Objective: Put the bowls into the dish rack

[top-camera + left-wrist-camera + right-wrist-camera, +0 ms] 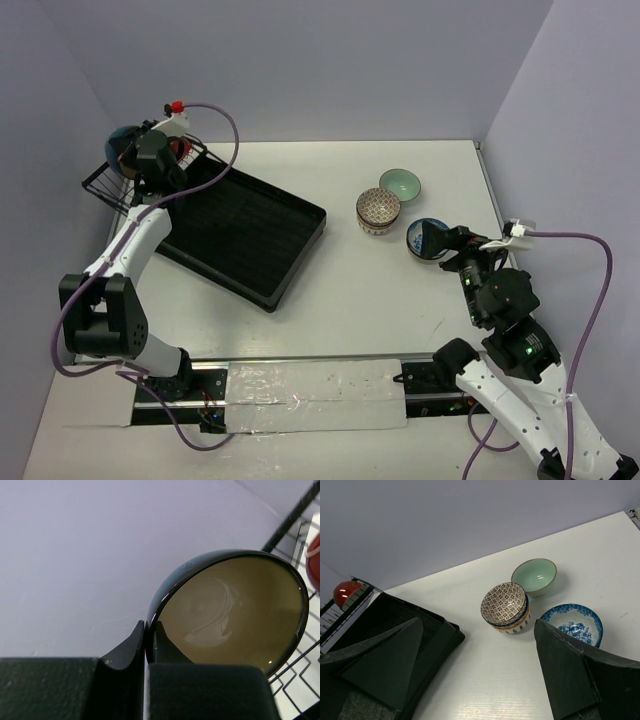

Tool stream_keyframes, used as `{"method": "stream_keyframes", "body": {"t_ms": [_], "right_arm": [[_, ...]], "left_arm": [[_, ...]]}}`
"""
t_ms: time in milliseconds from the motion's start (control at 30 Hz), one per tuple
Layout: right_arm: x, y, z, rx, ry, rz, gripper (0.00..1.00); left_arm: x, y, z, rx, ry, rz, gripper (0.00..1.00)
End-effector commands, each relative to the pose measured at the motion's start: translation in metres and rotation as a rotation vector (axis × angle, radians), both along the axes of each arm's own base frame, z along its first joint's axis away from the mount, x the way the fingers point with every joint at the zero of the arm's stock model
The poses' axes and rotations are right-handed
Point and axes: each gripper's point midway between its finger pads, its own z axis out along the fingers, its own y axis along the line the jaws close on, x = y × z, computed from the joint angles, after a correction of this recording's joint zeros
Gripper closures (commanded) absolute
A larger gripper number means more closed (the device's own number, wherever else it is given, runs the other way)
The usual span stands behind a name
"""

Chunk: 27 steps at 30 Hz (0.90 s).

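Red bowl (347, 592) sits in wire basket (103, 186) near dark bowl (235, 610).

One dish rack (250, 235), one mint bowl (534, 576), one blue-and-white bowl (572, 625), one red bowl (346, 593), one dark bowl (235, 610), and one stack (506, 607) of at least two more.

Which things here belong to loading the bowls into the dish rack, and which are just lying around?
Job: dish rack; dark bowl in the left hand; red bowl; mint bowl; lattice bowl stack; blue-and-white bowl.
Lying about: purple cables; taped strip between the arm bases.
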Motion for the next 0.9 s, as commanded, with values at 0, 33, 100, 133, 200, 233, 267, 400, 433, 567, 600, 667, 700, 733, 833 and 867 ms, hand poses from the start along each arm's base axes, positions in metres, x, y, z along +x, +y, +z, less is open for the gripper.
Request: {"method": "stream_keyframes", "body": {"t_ms": [0, 33, 100, 133, 200, 233, 267, 400, 433, 567, 600, 667, 700, 733, 833, 867], "right_arm": [[-0.001, -0.002, 0.006, 0.011, -0.025, -0.014, 0.0], [0.0, -0.001, 0.006, 0.009, -0.023, -0.011, 0.0], [0.001, 0.002, 0.005, 0.006, -0.024, 0.002, 0.0], [0.0, 0.001, 0.005, 0.005, -0.025, 0.001, 0.0], [0.0, 0.001, 0.005, 0.006, -0.024, -0.001, 0.0], [0.0, 0.001, 0.005, 0.007, -0.025, -0.001, 0.0], [0.0, 0.001, 0.005, 0.006, -0.024, -0.002, 0.0], [0.001, 0.002, 0.003, 0.003, -0.02, 0.002, 0.0], [0.001, 0.002, 0.003, 0.005, -0.02, 0.001, 0.0], [0.002, 0.003, 0.001, 0.007, -0.018, 0.004, 0.0], [0.002, 0.004, 0.001, 0.006, -0.017, 0.009, 0.0], [0.002, 0.004, 0.001, 0.008, -0.017, 0.009, 0.0], [0.002, 0.005, 0.001, 0.006, -0.017, 0.012, 0.0], [0.002, 0.005, 0.001, 0.007, -0.018, 0.013, 0.0], [0.002, 0.006, 0.001, 0.005, -0.018, 0.018, 0.0], [0.001, 0.005, 0.001, 0.006, -0.02, 0.016, 0.0]], "left_arm": [[-0.006, 0.014, 0.043, 0.046, -0.158, 0.003, 1.0], [-0.005, 0.021, 0.033, 0.024, -0.131, 0.003, 1.0], [-0.004, 0.026, 0.023, 0.007, -0.114, 0.002, 1.0], [-0.004, 0.028, 0.022, 0.01, -0.123, 0.001, 1.0], [-0.008, 0.042, 0.009, 0.024, -0.091, 0.034, 1.0], [-0.01, 0.046, 0.007, 0.035, -0.086, 0.046, 1.0], [-0.01, 0.047, 0.002, 0.032, -0.074, 0.05, 1.0], [-0.008, 0.051, -0.014, 0.065, -0.031, 0.064, 1.0], [-0.007, 0.052, -0.02, 0.078, -0.025, 0.065, 1.0], [0.0, 0.05, -0.028, 0.08, -0.003, 0.049, 1.0], [0.0, 0.05, -0.03, 0.08, 0.003, 0.051, 1.0], [0.004, 0.05, -0.036, 0.084, 0.018, 0.043, 1.0], [0.005, 0.049, -0.037, 0.086, 0.018, 0.04, 1.0], [0.008, 0.048, -0.044, 0.088, 0.029, 0.024, 1.0], [0.008, 0.047, -0.056, 0.094, 0.059, 0.022, 1.0], [0.008, 0.045, -0.056, 0.099, 0.063, 0.021, 1.0]]}}
